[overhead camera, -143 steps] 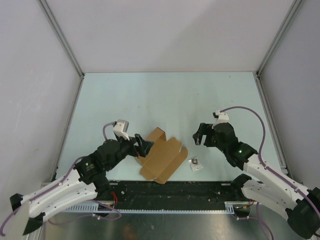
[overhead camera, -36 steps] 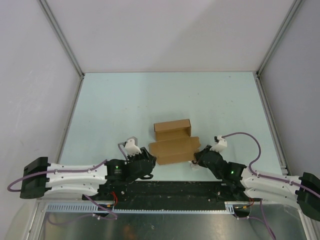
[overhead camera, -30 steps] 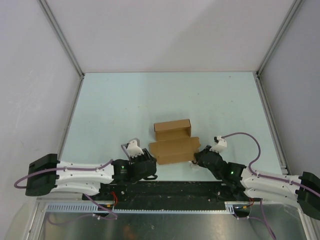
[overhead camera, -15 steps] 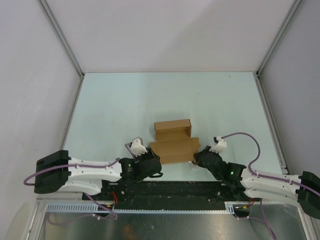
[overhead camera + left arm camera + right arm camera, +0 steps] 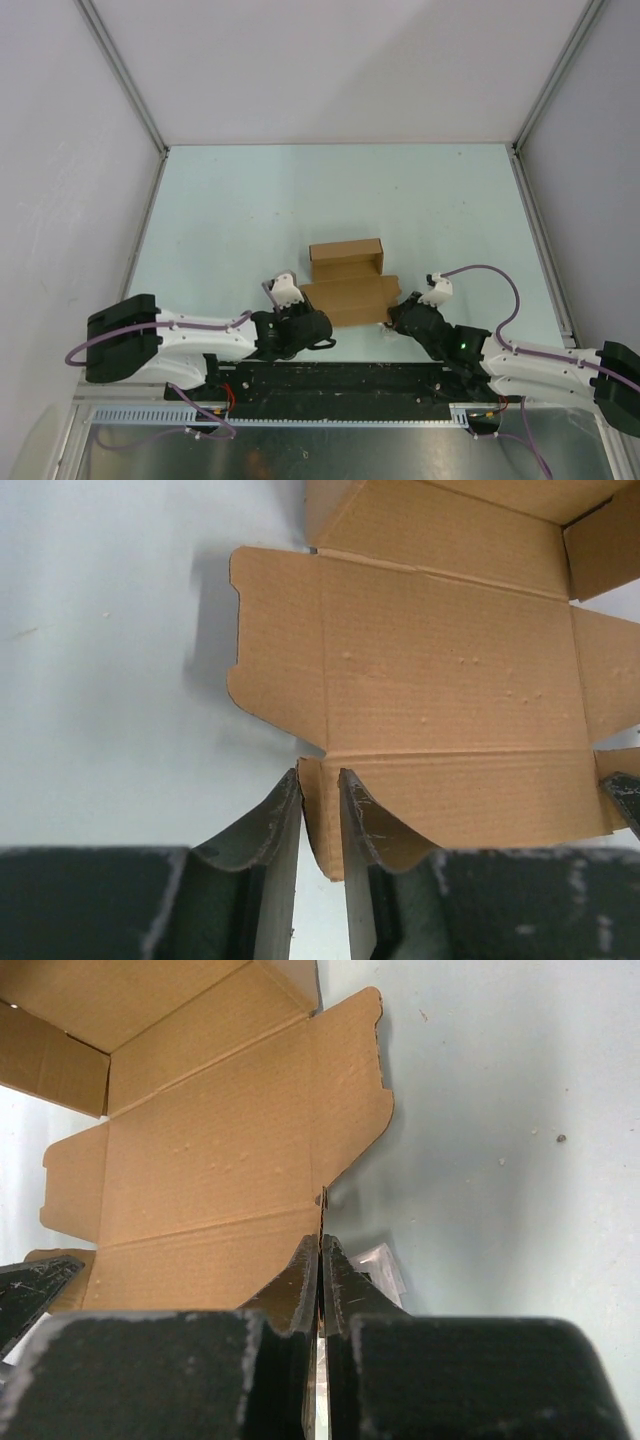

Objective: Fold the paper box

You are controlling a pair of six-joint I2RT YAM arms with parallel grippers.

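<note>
The paper box is brown cardboard lying half-formed on the table. Its tray part is at the back and its lid panel is spread flat toward me. My left gripper is low at the panel's near left corner. In the left wrist view the small corner tab stands between the fingers of the left gripper. The jaws are narrow but open, with light showing beside the tab. My right gripper is at the near right corner. The right wrist view shows that gripper shut flat on the box's upright side flap.
A small white-grey square object lies on the table partly under my right fingers. The black rail at the table's near edge runs just on my side of both grippers. White enclosure walls bound the pale green table on three sides.
My left arm has slid right along the near edge to the box's left corner. Its jaws have narrowed around the corner tab. The right gripper has come down, and the box has been turned straight.
</note>
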